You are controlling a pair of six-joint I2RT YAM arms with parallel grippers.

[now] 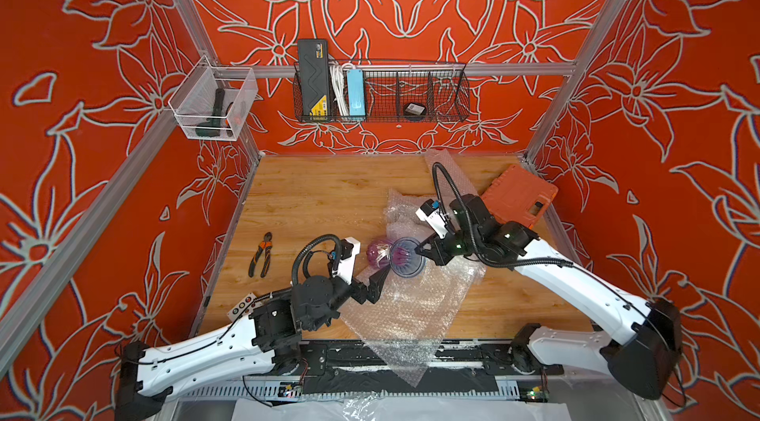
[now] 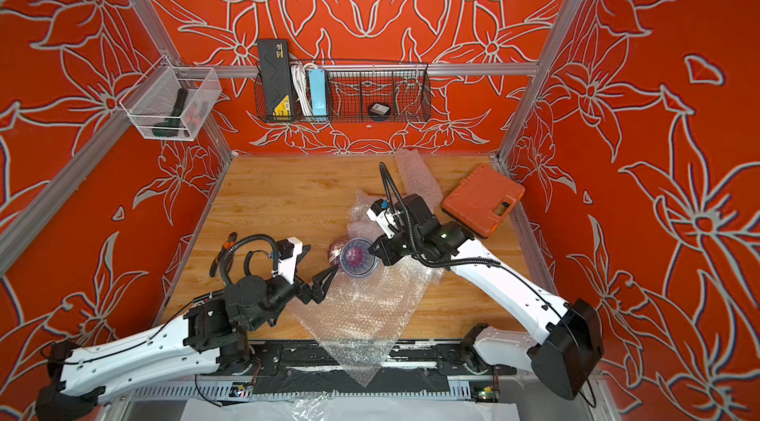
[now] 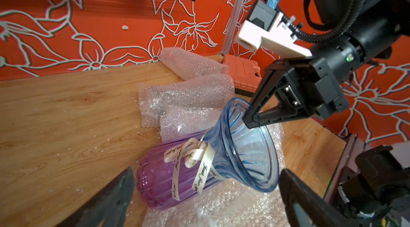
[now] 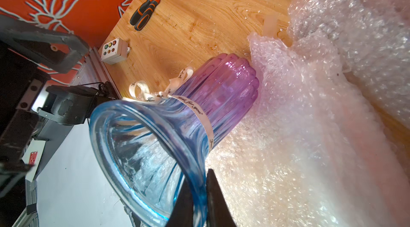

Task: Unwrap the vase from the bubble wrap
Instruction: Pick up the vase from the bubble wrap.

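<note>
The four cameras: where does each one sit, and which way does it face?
Both top views: high over the near edge, looking down on the table; left arm and right arm show whole.
Left wrist: on the left arm, facing the tilted vase, framed by the open left gripper.
Right wrist: on the right arm, looking along the right gripper, shut on the vase rim, toward the pliers.
Shared by both wrists: vase, bubble wrap.
</note>
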